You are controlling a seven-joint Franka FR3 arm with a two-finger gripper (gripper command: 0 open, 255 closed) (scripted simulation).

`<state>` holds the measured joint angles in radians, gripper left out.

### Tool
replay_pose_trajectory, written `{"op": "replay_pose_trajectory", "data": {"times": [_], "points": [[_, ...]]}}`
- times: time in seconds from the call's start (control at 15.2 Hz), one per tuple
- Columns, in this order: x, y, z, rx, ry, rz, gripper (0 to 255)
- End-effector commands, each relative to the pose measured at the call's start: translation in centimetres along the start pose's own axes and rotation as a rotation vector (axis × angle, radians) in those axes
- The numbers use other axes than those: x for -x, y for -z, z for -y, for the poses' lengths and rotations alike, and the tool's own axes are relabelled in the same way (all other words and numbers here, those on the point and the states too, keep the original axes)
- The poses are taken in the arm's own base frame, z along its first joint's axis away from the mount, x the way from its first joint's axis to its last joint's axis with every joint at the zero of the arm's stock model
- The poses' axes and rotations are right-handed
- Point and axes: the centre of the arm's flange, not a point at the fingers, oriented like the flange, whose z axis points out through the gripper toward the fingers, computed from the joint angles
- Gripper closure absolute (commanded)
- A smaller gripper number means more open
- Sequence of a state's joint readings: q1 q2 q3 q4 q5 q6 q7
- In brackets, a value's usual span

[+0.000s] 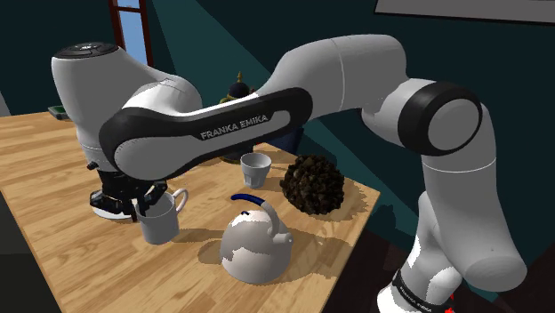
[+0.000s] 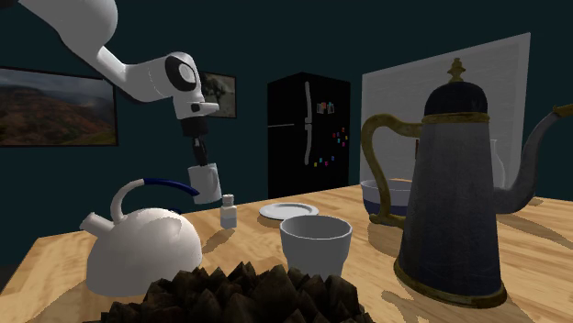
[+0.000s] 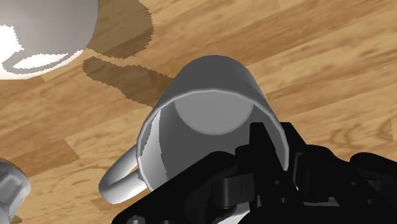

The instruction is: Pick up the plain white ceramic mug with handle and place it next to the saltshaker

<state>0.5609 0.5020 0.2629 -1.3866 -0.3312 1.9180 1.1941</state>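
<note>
tool [image 3: 278, 151] clasping mug [image 3: 210, 83] rim, mug hanging beneath

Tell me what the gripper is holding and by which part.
The gripper is shut on the white mug. Its fingers clasp the wall at the rim, not the handle.
</note>
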Motion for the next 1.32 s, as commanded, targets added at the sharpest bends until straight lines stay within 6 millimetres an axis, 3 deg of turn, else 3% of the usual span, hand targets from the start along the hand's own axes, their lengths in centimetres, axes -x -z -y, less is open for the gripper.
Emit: {"op": "replay_pose_trajectory", "data": {"times": [0.0,0.66,1.19,1.25], "points": [[0.1,-1.0,0.0,-0.001,0.000,0.000,255],[1.1,-6.2,0.2,-0.001,0.000,0.000,255],[1.2,-6.3,0.2,-0.001,0.000,0.000,255],[1.2,-6.3,0.2,-0.001,0.000,0.000,0]]}}
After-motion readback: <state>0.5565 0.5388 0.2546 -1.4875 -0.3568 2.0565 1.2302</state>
